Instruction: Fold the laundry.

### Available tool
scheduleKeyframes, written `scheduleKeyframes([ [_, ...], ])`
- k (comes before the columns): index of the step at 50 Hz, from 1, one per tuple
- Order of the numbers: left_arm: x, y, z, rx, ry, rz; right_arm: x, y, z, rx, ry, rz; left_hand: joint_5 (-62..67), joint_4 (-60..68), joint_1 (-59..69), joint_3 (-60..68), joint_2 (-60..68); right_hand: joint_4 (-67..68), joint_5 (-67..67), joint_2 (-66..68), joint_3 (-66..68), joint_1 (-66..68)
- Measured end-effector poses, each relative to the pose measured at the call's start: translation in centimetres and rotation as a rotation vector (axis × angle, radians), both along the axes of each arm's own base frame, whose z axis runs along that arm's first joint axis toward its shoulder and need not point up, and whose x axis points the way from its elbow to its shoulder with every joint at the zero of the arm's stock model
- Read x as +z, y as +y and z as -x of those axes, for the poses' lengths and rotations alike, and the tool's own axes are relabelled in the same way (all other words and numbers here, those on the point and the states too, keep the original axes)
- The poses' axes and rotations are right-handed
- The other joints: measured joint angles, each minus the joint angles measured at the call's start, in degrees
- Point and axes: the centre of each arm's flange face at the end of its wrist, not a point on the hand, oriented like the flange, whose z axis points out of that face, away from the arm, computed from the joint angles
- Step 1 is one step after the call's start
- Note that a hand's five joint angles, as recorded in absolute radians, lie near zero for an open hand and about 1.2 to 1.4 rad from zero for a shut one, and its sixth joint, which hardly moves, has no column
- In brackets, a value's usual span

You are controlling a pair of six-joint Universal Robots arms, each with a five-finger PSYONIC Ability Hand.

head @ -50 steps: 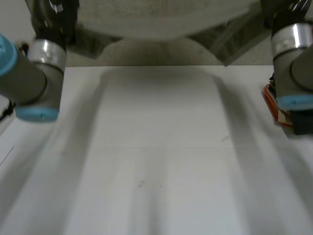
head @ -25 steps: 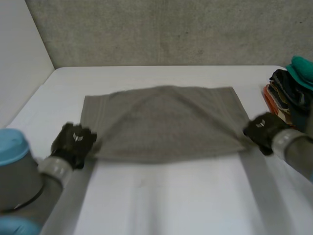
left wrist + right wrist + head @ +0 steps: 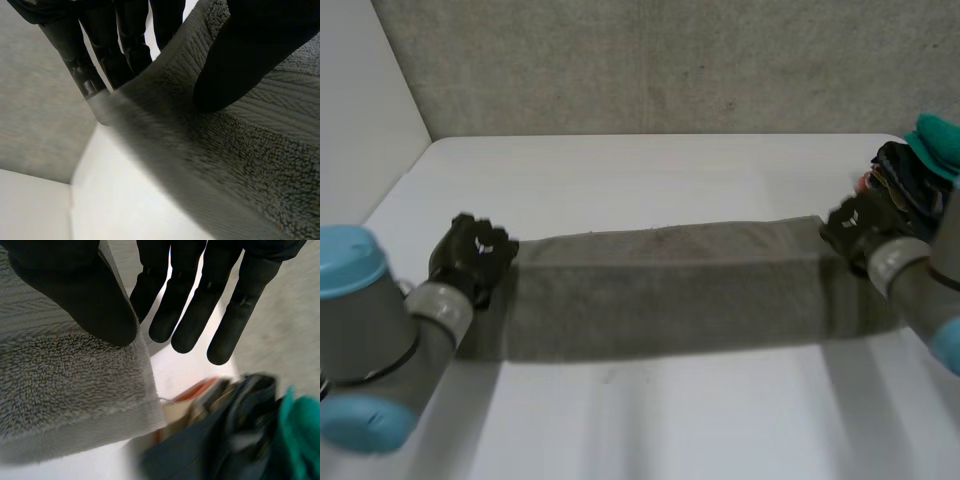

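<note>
A grey terry towel (image 3: 670, 290) stretches as a long narrow band between my two hands, low over the white table (image 3: 650, 180). My left hand (image 3: 470, 255) grips its left end, my right hand (image 3: 855, 228) its right end. In the left wrist view the thumb (image 3: 240, 60) presses on the towel (image 3: 240, 165) with the fingers (image 3: 100, 45) behind its edge. In the right wrist view the thumb (image 3: 75, 290) lies on the towel (image 3: 65, 385) near its hemmed corner, and the straight fingers (image 3: 200, 305) stand behind it.
A pile of dark clothes (image 3: 910, 180) with a teal piece (image 3: 940, 140) on top sits at the table's right edge, close beside my right hand; the right wrist view shows this pile (image 3: 225, 440) too. A grey wall (image 3: 650, 60) backs the table.
The towel came down from close to the camera, spread out over the table, then both hands carried its held edge away from me, so it now shows as a narrow band.
</note>
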Motion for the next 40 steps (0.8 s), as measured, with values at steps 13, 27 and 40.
scheduleKeyframes([
  [13,-2.4,-9.9,2.8,0.143,0.014,0.165,-2.5,-9.8,-4.3,0.071,-0.094,0.373,0.0,0.0,0.0,0.0,0.0,-0.1,0.0,0.0,-0.1,0.0],
  [27,0.4,-10.1,7.0,0.043,0.083,0.267,-4.1,-10.0,-4.6,0.011,-0.228,0.283,-53.7,-57.3,-55.9,-56.3,-56.9,-56.5,-54.7,-55.5,-56.3,-51.9],
  [40,2.3,-3.3,3.9,0.050,0.157,0.165,-0.1,-3.2,0.5,-0.066,-0.477,-0.095,-53.7,-57.3,-55.9,-56.3,-56.9,-56.2,-54.4,-55.3,-56.0,-51.7],
])
